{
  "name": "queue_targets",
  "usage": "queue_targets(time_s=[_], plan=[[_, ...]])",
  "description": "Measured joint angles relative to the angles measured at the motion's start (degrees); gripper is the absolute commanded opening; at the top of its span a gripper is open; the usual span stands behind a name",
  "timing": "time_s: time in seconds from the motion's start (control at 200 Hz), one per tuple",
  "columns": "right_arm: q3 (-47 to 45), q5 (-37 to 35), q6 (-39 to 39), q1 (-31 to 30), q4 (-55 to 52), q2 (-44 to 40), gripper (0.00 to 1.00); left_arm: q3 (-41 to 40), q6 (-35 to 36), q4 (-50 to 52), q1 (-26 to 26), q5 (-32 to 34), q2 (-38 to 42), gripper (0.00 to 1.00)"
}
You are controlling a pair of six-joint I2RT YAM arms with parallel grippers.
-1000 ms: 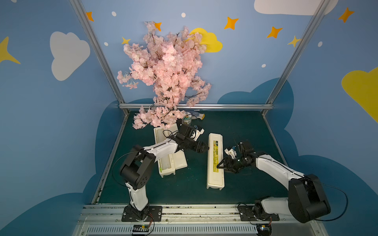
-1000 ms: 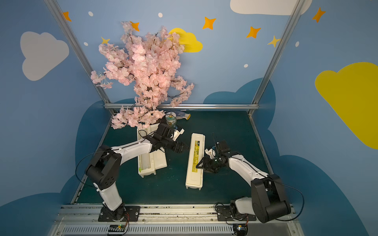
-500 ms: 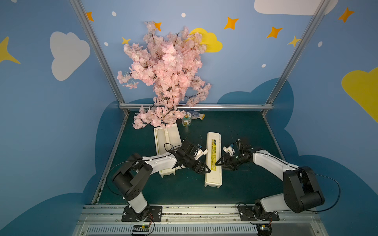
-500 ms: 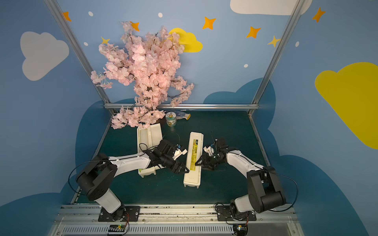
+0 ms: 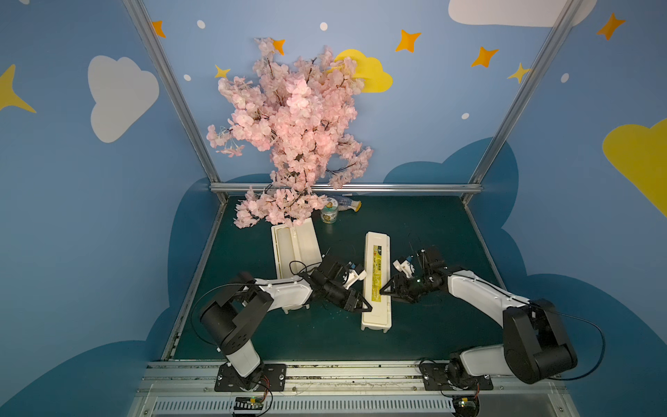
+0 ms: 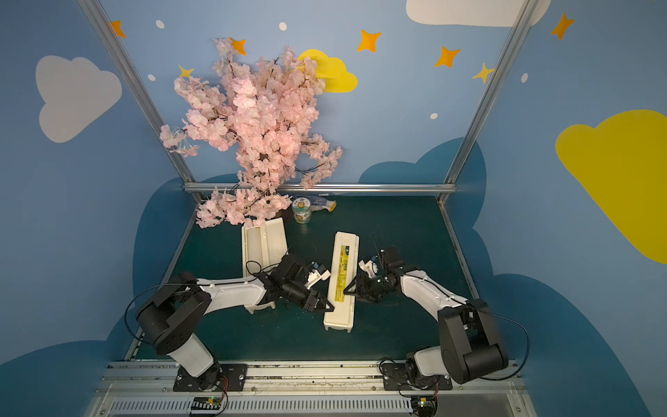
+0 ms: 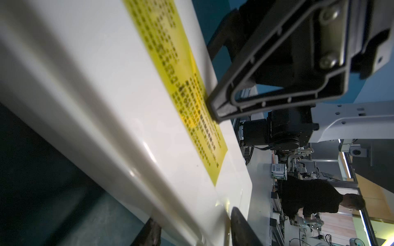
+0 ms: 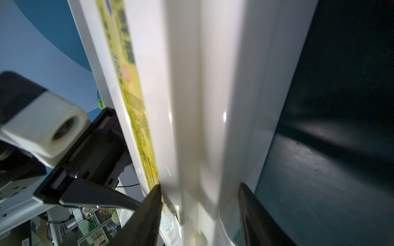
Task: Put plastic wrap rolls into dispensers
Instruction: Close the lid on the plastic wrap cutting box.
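**Both grippers at the closed dispenser**

Low in the middle of both top views, the closed dispenser (image 5: 375, 319) (image 6: 337, 319) lies flat on the green table (image 5: 433, 234). Its length runs up the frame and its yellow label (image 5: 378, 267) faces up. The left gripper (image 5: 363, 306) meets its left long edge. The right gripper (image 5: 387, 291) meets the right long edge slightly higher in the frame (the two nearly face each other across the lid).

In the left wrist view that edge of the box passes between the left fingers (image 7: 241, 230), one over the lid and one down at the side wall. They stand part open, and the blur hides whether they press on the box. In the right wrist view the right fingers (image 8: 149, 217) straddle the other edge, one tip on the label's rim and the other against the wall. Both touch, pinching the closed dispenser.

Farther up and to the left, the open dispenser (image 5: 306, 242) lies with its lid laid back, its near end behind the left arm (image 5: 285, 292). A pale long form fills its left trough, too small to name. Beyond it are a small jar (image 5: 329, 216) and a bottle (image 5: 344, 203) lying on its side, under the pink blossom tree (image 5: 292, 119).
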State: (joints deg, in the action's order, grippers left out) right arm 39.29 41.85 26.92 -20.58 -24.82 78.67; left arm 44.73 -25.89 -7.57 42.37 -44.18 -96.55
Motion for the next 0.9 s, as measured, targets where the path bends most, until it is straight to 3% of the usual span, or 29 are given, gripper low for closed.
queue_targets(time_s=[0.195, 0.345, 0.39, 0.456, 0.486, 0.531, 0.571, 0.896], plan=[[-6.27, 1.36, 1.77, -1.60, 2.84, -5.18, 0.60, 0.07, -3.10, -1.44, -0.04, -0.68, -0.98, 0.40], [-6.95, 3.43, 3.41, -1.11, 3.96, -4.50, 0.42, 1.77, -3.56, 0.55, -0.07, -1.42, -2.10, 0.41], [-6.71, 4.07, 3.39, -0.87, 3.76, -3.93, 0.41, 2.10, -3.67, 1.05, -0.07, -1.42, -2.25, 0.45], [-6.01, 5.16, 2.95, -0.55, 3.02, -2.82, 0.47, 2.32, -3.56, 1.84, -0.07, -0.96, -2.03, 0.53], [-5.57, 5.18, 2.56, -0.48, 2.32, -2.56, 0.55, 2.54, -2.97, 2.51, 0.02, -0.02, -1.73, 0.57], [-4.66, 4.55, 1.95, -0.48, 0.70, -2.56, 0.77, 3.15, -1.66, 3.87, 0.24, 1.53, -1.40, 0.62], [-4.13, 2.99, 1.18, -0.55, 0.09, -2.60, 0.82, 4.02, -0.46, 5.22, 0.63, 3.28, -1.25, 0.64], [4.85, -5.86, -4.72, 4.92, -5.66, -0.74, 0.87, 12.57, 7.04, 13.88, 1.68, 13.14, -2.97, 0.75]])
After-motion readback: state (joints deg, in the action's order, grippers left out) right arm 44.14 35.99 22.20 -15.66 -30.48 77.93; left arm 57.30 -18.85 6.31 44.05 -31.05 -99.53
